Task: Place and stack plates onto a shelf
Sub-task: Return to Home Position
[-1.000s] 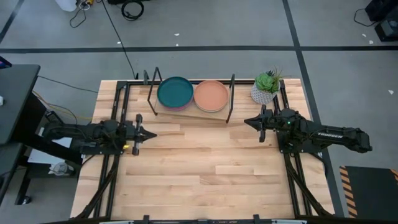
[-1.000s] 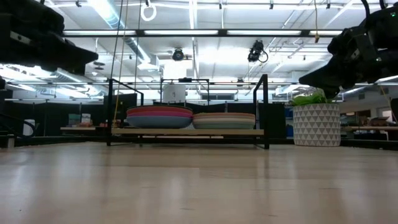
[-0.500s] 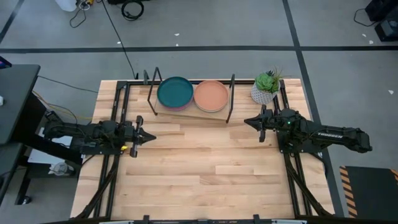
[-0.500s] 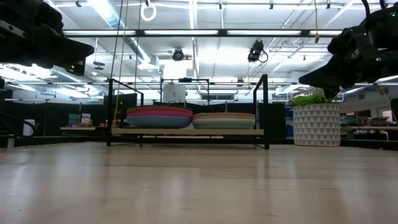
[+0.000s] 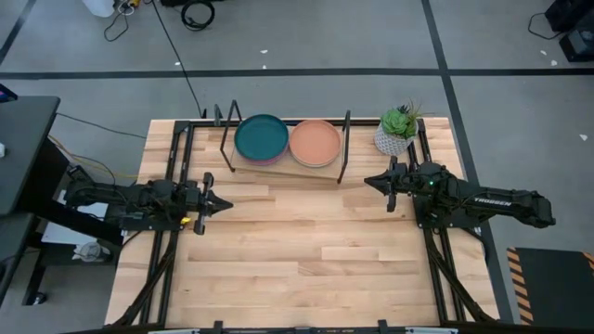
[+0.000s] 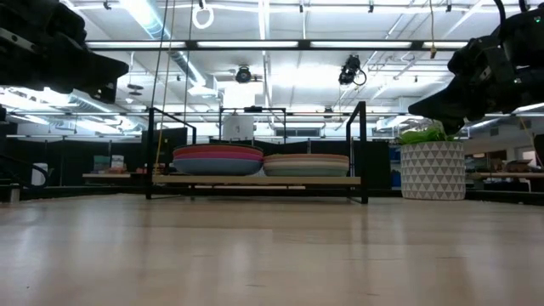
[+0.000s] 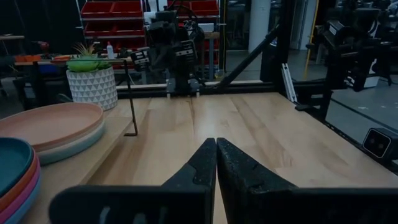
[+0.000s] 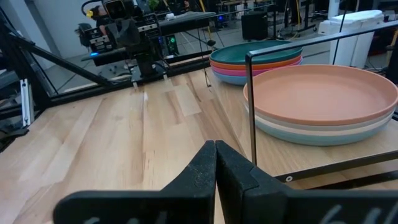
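Shows matte black on the left gripper [image 5: 227, 201] and the right gripper [image 5: 368, 182], with a yellow fleck [image 5: 189, 221] behind the left fingers and white lettering [image 5: 487, 200] behind the right ones. Off to the side of the left fingers: dark teal round shallow plastic plate [image 5: 261, 137] on top, orange, pink and light blue rims beneath. Nearer the right fingers: salmon-tan round shallow plastic plate [image 5: 316, 142] over cream and pale grey-blue. Pairs pale wood with black rods in the low wooden shelf [image 6: 255, 180]. Prints grey triangles on the white round plant pot [image 6: 432, 170], green leaves above.

Teal-topped stack [image 7: 13, 174] edge-cut (left wrist)
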